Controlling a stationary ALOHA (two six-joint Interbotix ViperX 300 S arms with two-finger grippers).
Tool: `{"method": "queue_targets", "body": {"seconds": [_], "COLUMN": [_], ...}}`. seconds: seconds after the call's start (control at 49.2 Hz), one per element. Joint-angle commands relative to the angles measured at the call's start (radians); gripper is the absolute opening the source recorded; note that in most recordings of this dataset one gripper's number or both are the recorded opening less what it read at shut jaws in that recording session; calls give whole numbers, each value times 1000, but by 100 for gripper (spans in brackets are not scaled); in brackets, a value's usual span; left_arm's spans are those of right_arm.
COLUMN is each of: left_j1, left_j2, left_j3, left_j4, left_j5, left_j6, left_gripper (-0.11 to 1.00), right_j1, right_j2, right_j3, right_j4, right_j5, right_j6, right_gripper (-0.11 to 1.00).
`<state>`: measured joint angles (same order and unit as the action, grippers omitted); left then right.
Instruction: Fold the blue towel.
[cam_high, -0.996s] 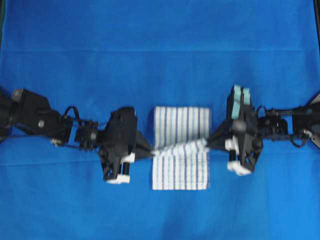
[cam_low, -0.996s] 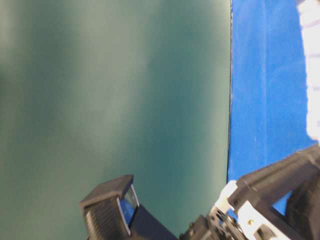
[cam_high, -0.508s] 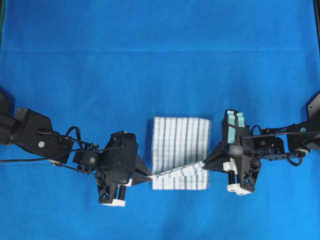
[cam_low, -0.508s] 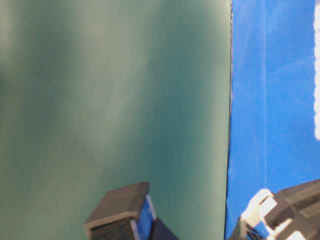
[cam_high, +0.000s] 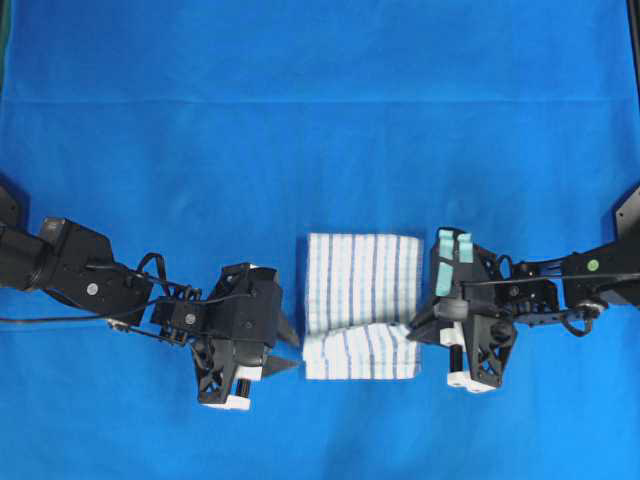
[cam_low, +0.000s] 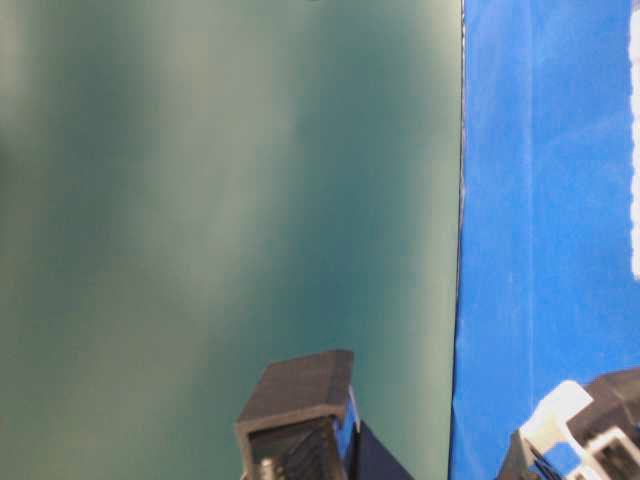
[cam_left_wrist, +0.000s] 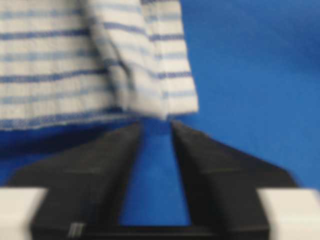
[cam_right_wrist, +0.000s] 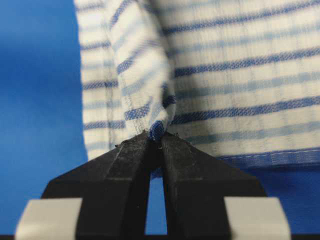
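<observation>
Lying near the middle of the desk (cam_high: 320, 120), which is covered by a plain blue cloth, the blue towel (cam_high: 360, 290) is shown as a white rectangle with thin dark-blue stripes. Its near edge is doubled over into a raised, rumpled band along the lower part of the rectangle, while the far part lies flat.

The left gripper (cam_high: 290, 352) is seen just beside the towel's lower left corner. In the left wrist view its fingers (cam_left_wrist: 107, 165) are parted by a narrow gap through which the blue cloth shows; the towel's folded corner (cam_left_wrist: 150, 95) hangs just ahead of the tips, and nothing is held between them.

The right gripper (cam_high: 412, 333) is placed against the towel's right edge, at the end of the rumpled band. In the right wrist view its fingers (cam_right_wrist: 125, 170) are pressed together on a pinched ridge of towel (cam_right_wrist: 157, 127), which is lifted into a small peak above the flat layer.

In the table-level view only a sliver of the towel's edge (cam_low: 635, 150) is visible at the right margin, with blurred arm parts below.
</observation>
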<state>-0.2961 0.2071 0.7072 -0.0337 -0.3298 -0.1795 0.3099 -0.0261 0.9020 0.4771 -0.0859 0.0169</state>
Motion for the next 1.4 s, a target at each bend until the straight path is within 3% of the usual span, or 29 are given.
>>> {"method": "queue_targets", "body": {"seconds": [0.0,0.122,0.183,0.285,0.447,0.711,1.057,1.382], "left_j1": [3,11,15,21,35,64,135,202], "left_j2": [-17,-40,-64,-121,-229,-410,-683,-1003], "left_j3": [-8,-3,3,20,46,118,354,546], "left_j4": [0,0,2,3,5,5,5,5], "left_j5": [-3,-3,-2,5,31,43,-58,-61], "left_j6": [3,5,6,12,35,123,140,207], "left_gripper": [42,67,72,71,71,71,71,71], "right_j1": [3,3,3,3,-3,-52,-144,-285], "right_j2": [-8,-21,-41,-89,-202,-416,-772,-997], "right_j3": [-26,-35,-41,-48,-37,15,184,339], "right_j4": [3,2,0,-3,-31,-124,-284,-373], "right_j5": [-5,-6,-5,0,2,8,26,52], "right_j6": [-3,-5,-6,-14,-25,-54,-74,-74], "right_gripper": [26,61,69,62,62,62,62,62]}}
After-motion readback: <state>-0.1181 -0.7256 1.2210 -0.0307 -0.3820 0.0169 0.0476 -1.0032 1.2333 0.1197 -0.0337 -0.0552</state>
